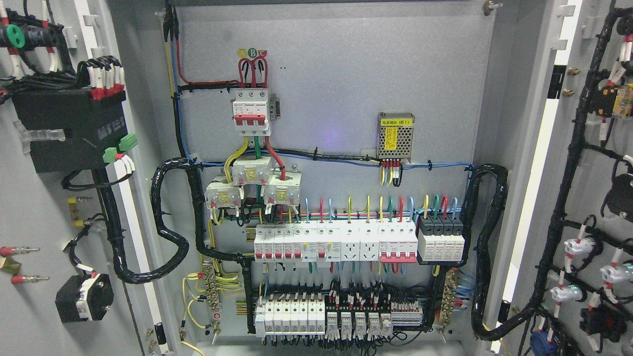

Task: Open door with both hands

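We see neither arm in the head view: nothing comes in from the lower left, the lower right or the bottom edge. No hand, wrist or forearm shows anywhere in the picture, so we can't say anything about finger pose or grip for either side. Left and right hands are both out of view.

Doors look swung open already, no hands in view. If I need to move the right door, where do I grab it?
Grip the right door by its free vertical edge, out of view past the right side of the picture. Come from the cabinet side with the robot hand, fingers wrapping the edge. The door's inner face carries black wire harnesses and components, so avoid it.
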{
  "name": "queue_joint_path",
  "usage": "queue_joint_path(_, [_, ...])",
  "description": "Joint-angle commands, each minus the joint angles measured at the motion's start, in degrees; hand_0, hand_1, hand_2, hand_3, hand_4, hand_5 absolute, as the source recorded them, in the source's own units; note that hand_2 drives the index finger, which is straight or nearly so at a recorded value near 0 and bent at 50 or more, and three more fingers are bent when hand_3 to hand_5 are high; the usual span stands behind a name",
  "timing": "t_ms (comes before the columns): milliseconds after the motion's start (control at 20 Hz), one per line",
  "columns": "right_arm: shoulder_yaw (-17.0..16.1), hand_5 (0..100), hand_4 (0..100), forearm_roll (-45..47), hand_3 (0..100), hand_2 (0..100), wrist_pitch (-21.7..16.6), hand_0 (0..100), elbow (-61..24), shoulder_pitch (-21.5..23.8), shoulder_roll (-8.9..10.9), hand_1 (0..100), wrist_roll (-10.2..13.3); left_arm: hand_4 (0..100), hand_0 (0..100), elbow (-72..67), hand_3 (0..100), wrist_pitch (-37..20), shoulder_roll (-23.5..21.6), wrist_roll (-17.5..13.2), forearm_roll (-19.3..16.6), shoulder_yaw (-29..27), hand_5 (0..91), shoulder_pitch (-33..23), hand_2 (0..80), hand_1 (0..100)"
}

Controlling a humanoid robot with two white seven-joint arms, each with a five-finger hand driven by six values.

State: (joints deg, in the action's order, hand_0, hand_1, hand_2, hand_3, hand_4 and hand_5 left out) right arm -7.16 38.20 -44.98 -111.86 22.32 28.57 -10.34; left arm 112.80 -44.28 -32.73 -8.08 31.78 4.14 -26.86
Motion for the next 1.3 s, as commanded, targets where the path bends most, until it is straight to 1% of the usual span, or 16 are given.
queue_joint_path(0, [-0.9,0,0,0.6,0,0,-5.3,0,0.4,0.1,3.33,0,-0.6,3,0,-0.7,0,-30.8,-1.7,-0.1,3.4,-6.4,0.0,-2.1,0.0,0])
queue_joint_path(100, [-0.9,0,0,0.6,0,0,-6.2,0,0.5,0.3,4.29,0,-3.1,3,0,-1.1,0,-31.4,-2.0,-0.1,4.0,-7.7,0.0,-2.8,0.0,0])
queue_joint_path(150, [-1.0,0,0,0.6,0,0,-6.3,0,0.8,0.3,4.82,0,-3.5,3,0,-1.3,0,-31.4,-2.2,-0.1,4.5,-8.4,0.0,-2.8,0.0,0])
queue_joint_path(300, [-1.3,0,0,0.9,0,0,-6.3,0,1.7,0.2,4.91,0,-3.5,3,0,-2.8,0,-31.4,-2.2,-0.1,5.4,-10.4,0.0,-2.8,0.0,0])
queue_joint_path(451, [-1.5,0,0,2.4,0,0,-6.3,0,2.0,0.2,4.91,0,-3.5,3,0,-3.6,0,-31.4,-2.5,-0.1,8.0,-13.2,0.0,-3.5,0.0,0])
queue_joint_path(601, [-3.3,0,0,3.4,0,0,-6.3,0,2.3,0.2,4.91,0,-3.5,3,0,-5.6,0,-31.4,-2.6,-0.1,10.0,-15.7,0.0,-4.0,0.0,0])
queue_joint_path(751, [-4.3,0,0,6.1,0,0,-6.3,0,3.0,0.1,4.91,0,-3.6,3,0,-7.2,0,-31.3,-2.6,-0.1,11.5,-17.8,0.0,-4.2,0.0,0])
queue_joint_path(851, [-4.9,0,0,6.4,0,0,-6.3,0,3.4,0.1,4.91,0,-3.6,3,0,-8.1,0,-31.3,-2.6,-0.1,12.4,-19.6,0.0,-4.9,0.0,0])
queue_joint_path(1002, [-5.1,0,0,6.4,0,0,-6.3,0,4.3,0.1,5.61,0,-3.7,3,0,-9.9,0,-31.0,-3.2,-0.1,13.1,-21.1,0.0,-5.0,0.0,0])
queue_joint_path(1152, [-5.1,0,0,6.4,0,0,-6.3,0,4.3,0.1,5.7,0,-3.7,3,0,-12.1,0,-30.4,-3.7,-0.1,14.4,-22.2,0.0,-4.9,0.0,0])
queue_joint_path(1252, [-5.1,0,0,6.4,0,0,-6.3,0,4.4,0.1,6.23,0,-3.8,3,0,-12.9,0,-28.2,-3.7,-0.1,14.7,-22.9,0.0,-4.6,0.0,0])
